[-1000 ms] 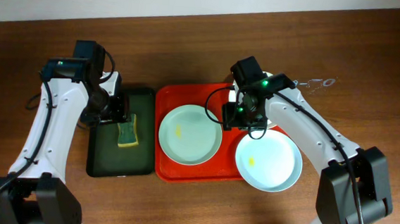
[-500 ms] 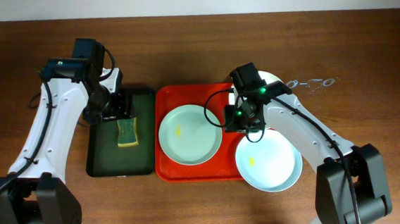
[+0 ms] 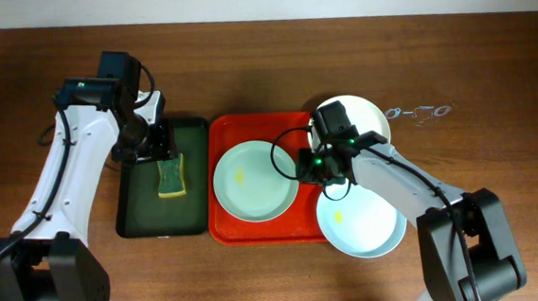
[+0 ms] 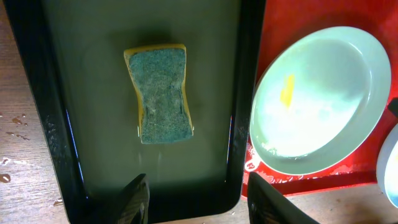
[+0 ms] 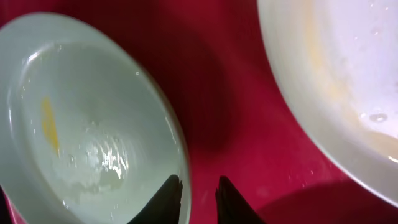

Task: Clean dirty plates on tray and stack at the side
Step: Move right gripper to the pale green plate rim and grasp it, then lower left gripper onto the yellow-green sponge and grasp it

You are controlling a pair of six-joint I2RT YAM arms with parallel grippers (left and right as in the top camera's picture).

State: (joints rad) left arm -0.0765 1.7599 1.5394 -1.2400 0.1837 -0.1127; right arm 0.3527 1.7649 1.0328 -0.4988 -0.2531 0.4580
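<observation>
Right hand was at the right rim of the pale mint plate on the left half of the red-orange tray. Its fingers were parted only narrowly and straddled that rim; red tray showed in the gap, and no firm grip could be confirmed. The plate carried a yellow smear and looked wet. A second mint plate, also smeared yellow, covered the tray's near right corner. A white plate lay at the far right corner, overlapping the tray's far rim and partly hidden by the right arm. Left hand hung above the dark green tray, fingers well apart and empty. A yellow sponge, green scouring face up, lay in that tray, apart from the fingers. Both trays stood side by side on the wooden table.
</observation>
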